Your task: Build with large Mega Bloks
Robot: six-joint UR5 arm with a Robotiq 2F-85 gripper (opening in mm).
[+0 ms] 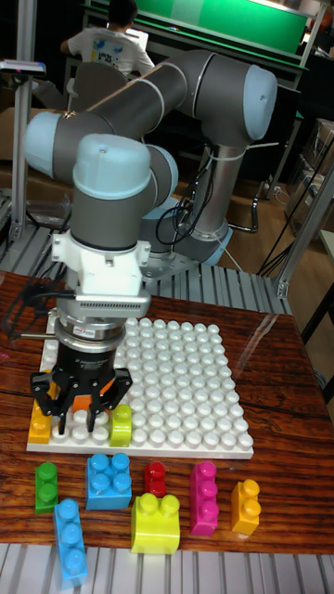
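Loose blocks (148,497): lined up on surface (278,371) below end effector, ready for picking.
End effector (82,418): fingers spread, empty (over baseplate (176,371) edge), between orange block (40,422) and lime block (121,424).

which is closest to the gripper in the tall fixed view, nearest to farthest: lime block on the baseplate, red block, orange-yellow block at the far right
From the gripper:
1. Lime block on the baseplate, right beside the fingers.
2. Red block, on the table just in front of the baseplate.
3. Orange-yellow block, far right of the front row.
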